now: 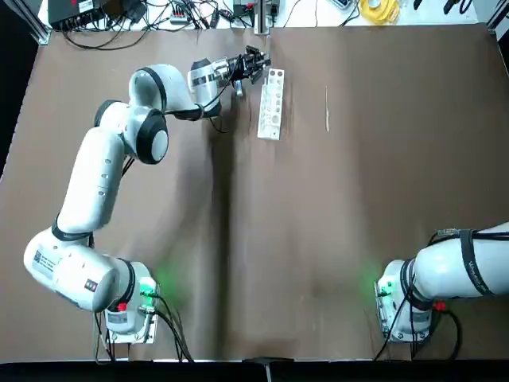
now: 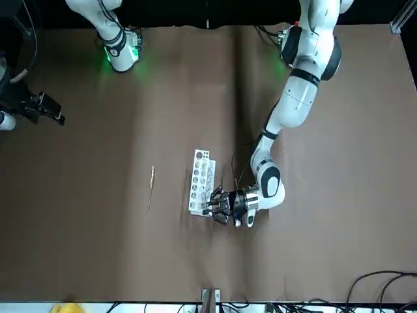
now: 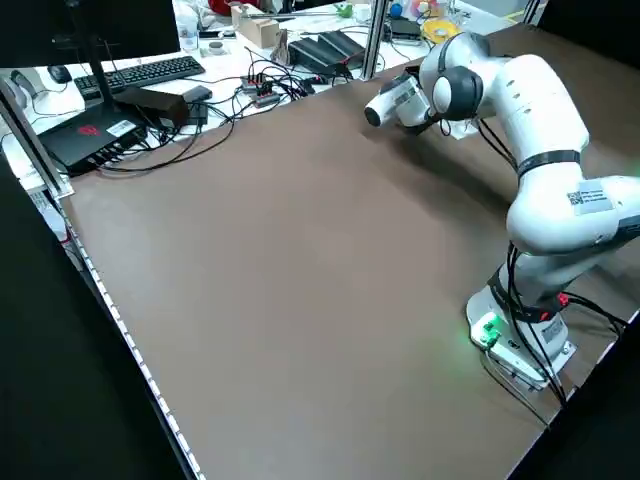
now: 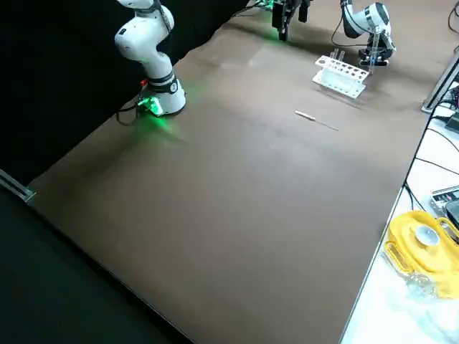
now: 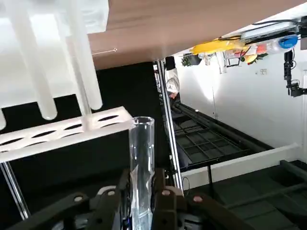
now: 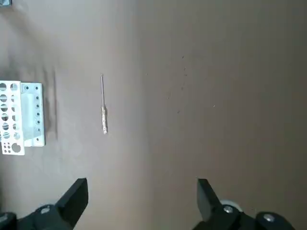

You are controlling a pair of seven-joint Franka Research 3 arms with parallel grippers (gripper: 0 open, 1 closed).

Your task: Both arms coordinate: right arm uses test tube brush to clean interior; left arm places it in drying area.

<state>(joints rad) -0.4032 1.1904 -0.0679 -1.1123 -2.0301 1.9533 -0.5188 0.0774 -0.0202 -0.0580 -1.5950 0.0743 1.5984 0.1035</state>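
The clear glass test tube (image 5: pixel 142 167) is in my left tool (image 1: pixel 258 64), pinched between its two fingers just beside the far end of the white rack with round holes (image 1: pixel 271 107), outside its holes. Other pale tubes (image 5: pixel 86 62) sit in that rack. The thin, pale stick-like brush (image 1: pixel 327 110) lies flat on the brown tabletop (image 1: pixel 310 231), right of the rack and apart from it, its thicker section toward the near side. I can't tell which end carries the bristles.

My right tool (image 6: pixel 143 181) is spread wide and empty above the tabletop, farther right than the brush.

I judge the step in hand to be fetching the brush, with cleaning and racking to follow. I'd bring the right tool left, square its fingers across the handle and come down straight, closing low without scraping the surface; a stick that slim could roll or slip. Meanwhile I'd hold the tube steady with a light grip, since glass may crack, and give the brush room away from the rack before lining it up with the mouth.
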